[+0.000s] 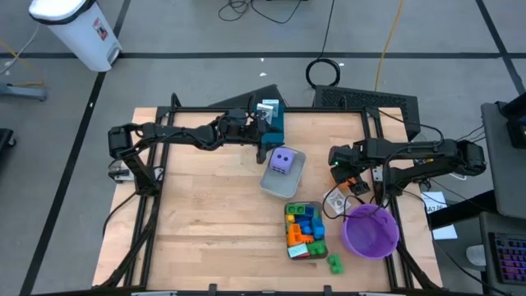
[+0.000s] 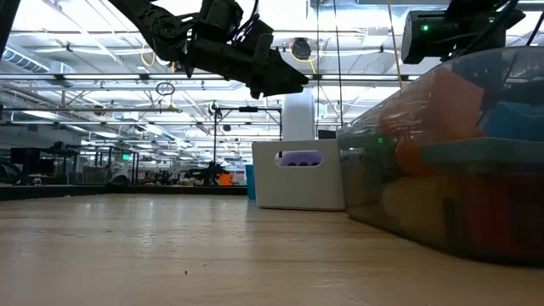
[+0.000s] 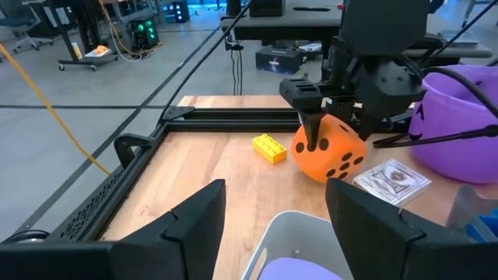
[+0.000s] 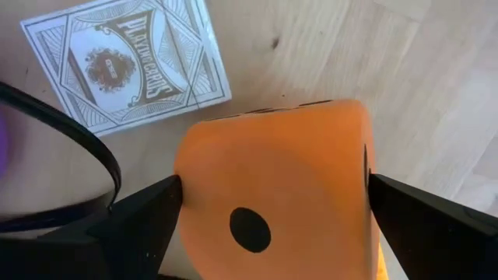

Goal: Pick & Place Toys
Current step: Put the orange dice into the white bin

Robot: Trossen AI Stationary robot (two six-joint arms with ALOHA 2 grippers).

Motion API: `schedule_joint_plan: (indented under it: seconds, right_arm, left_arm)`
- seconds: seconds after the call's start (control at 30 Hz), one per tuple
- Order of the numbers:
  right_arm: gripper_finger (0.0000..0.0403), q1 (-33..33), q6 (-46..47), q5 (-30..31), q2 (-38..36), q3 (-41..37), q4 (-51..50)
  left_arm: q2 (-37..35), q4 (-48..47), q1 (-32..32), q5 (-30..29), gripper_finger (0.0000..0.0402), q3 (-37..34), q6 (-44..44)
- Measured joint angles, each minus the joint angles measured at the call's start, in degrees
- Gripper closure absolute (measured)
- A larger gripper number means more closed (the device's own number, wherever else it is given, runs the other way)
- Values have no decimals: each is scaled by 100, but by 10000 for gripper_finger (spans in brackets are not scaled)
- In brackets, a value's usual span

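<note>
Trouble, if it comes, comes on the right side, I think.

On the left, the left gripper hangs above the far edge of the bench. Its fingers are parted and hold nothing, so it only waits. Just under it the purple die already sits in a grey tray. If this arm comes lower, it can knock the tray's rim.

Toward the right edge of the bench, the right gripper is down over the orange die. It is spread to its widest, with one finger on each side of the die. The fingers are very close to the die's faces, but I judge that they do not squeeze it yet.

The die is almost as wide as the gap, so there is little room. If the gripper closes off-centre, the die can turn or pop out.

A yellow brick lies just beside the die. The box of playing cards lies near it on the other side, and the purple bowl stands beyond the cards. A die that slips can push any of them. The bowl's rim can also catch a finger during the lift.
</note>
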Motion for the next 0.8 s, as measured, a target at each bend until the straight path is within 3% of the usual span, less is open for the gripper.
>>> schedule_joint_plan:
  seconds: [0.3, 0.63, 0.8]
  right_arm:
    - [4, 0, 421, 4, 2, -19, 14]
    - [4, -36, -256, 204, -2, -23, -63]
    - [4, -343, -346, 20, 70, -23, 51]
  left_arm:
    - [0, -28, 0, 0, 174, 0, 0]
    - [0, -32, 0, 0, 174, 0, -22]
    - [0, 2, 0, 0, 174, 0, -22]
